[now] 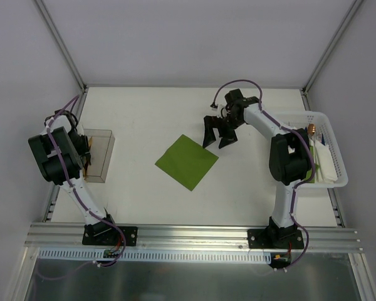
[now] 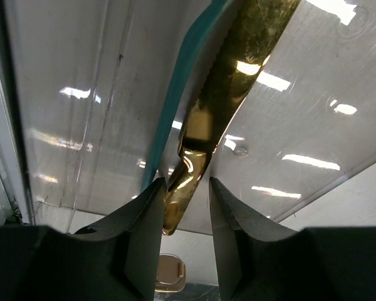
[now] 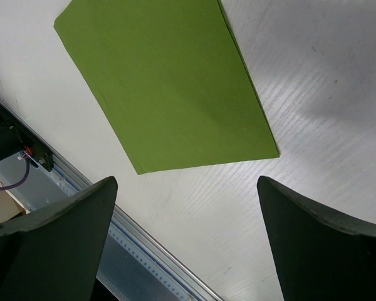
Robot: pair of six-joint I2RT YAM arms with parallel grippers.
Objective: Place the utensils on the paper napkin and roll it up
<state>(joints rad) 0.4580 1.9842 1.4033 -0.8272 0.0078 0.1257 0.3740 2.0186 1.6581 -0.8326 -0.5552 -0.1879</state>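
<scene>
The olive-green paper napkin [image 1: 187, 161] lies flat mid-table and also shows in the right wrist view [image 3: 163, 81]. My right gripper [image 1: 216, 133] hangs wide open and empty just beyond the napkin's right corner [image 3: 186, 182]. My left gripper [image 2: 186, 183] is down in the clear box [image 1: 100, 157] at the left, largely hidden under its arm in the top view. Its jaws stand narrowly apart around the end of a shiny brown-gold utensil [image 2: 210, 119]. The utensil touches the left finger [image 2: 144, 219], with a gap to the right finger.
A teal strip [image 2: 182, 81] runs beside the utensil against the box's clear wall [image 2: 81, 113]. A white basket [image 1: 339, 168] at the right edge holds white paper sheets and a copper-coloured item [image 1: 311, 130]. Metal rails border the table's near edge [image 3: 150, 251].
</scene>
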